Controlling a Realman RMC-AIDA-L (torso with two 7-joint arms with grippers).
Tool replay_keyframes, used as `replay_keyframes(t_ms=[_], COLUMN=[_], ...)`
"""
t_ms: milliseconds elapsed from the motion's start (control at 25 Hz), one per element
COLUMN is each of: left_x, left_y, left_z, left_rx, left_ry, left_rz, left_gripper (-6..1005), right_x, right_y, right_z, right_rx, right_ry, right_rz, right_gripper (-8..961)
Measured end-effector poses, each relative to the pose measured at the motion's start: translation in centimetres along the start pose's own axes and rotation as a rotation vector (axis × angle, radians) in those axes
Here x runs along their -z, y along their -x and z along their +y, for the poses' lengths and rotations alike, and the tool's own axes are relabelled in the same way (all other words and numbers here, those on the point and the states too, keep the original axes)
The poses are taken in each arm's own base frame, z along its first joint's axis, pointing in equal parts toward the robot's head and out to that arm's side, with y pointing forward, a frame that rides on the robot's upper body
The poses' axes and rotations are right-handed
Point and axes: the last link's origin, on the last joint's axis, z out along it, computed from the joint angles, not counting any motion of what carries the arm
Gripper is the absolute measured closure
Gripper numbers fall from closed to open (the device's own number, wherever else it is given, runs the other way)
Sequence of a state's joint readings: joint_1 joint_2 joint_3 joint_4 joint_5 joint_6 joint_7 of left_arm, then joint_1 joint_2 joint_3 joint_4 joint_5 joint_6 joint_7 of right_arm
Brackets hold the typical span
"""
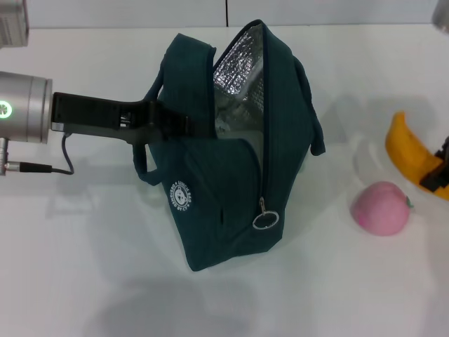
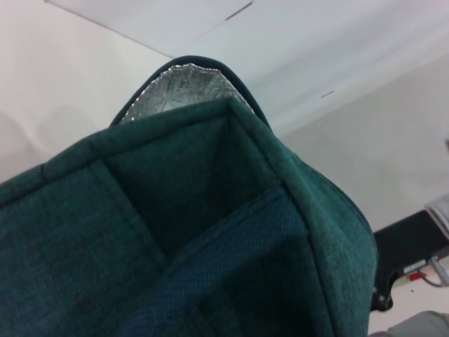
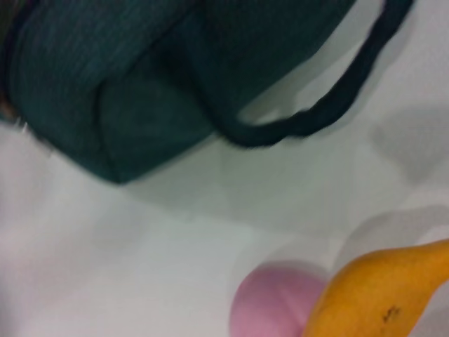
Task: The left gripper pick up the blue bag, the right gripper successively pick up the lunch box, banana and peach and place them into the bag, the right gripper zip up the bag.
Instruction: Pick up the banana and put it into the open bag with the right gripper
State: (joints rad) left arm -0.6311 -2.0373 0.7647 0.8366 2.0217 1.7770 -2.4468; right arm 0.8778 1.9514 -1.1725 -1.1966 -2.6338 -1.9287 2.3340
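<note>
Round white logo on bag (image 1: 224, 161); lettering unreadable.

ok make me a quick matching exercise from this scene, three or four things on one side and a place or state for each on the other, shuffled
Things:
1. blue bag
2. banana
3. peach
4. zip pull ring

Descriptions:
A. pink, on the table near the bag's low end
B. unzipped, silver lining showing
C. yellow, at the right hand
D. hanging low on the bag's front

The left hand is at the bag's side.

Pairs: 1-B, 2-C, 3-A, 4-D

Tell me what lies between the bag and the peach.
Nothing: in the head view only bare white table separates the bag from the peach.
</note>
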Motion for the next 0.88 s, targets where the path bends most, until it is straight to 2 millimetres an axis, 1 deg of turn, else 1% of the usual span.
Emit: replay_keyframes(t_ms=[360,520,640,760,880], left_x=[-0.1,-0.2,-0.4,-0.4,-0.5], left_y=[0.4,0.6,0.7,0.7,0.7], left_z=[-0.1,-0.2,-0.1,-0.1,0.0], left_rx=[0.007,0.003,0.003,0.003,0.002], left_ry=[0.003,0.007,0.012,0.014,0.015], left_rz=[-0.005,-0.005,-0.007,-0.009,-0.011], left_gripper=[943,943,943,943,943], right_x=[2.5,3.5,4.1,4.9,5.8], right_y=[-1.1,-1.4,-1.4,-0.8,0.2], right_z=[-2.9,-3.9,-4.5,-4.5,-3.8], right_rx=[-0.134,-0.184,-0.208,-0.193,-0.123], right_ry=[-0.043,-0.069,-0.082,-0.075,-0.048], right_rz=[-0.211,-0.314,-0.412,-0.551,-0.733], right_gripper=[520,520,520,519,519])
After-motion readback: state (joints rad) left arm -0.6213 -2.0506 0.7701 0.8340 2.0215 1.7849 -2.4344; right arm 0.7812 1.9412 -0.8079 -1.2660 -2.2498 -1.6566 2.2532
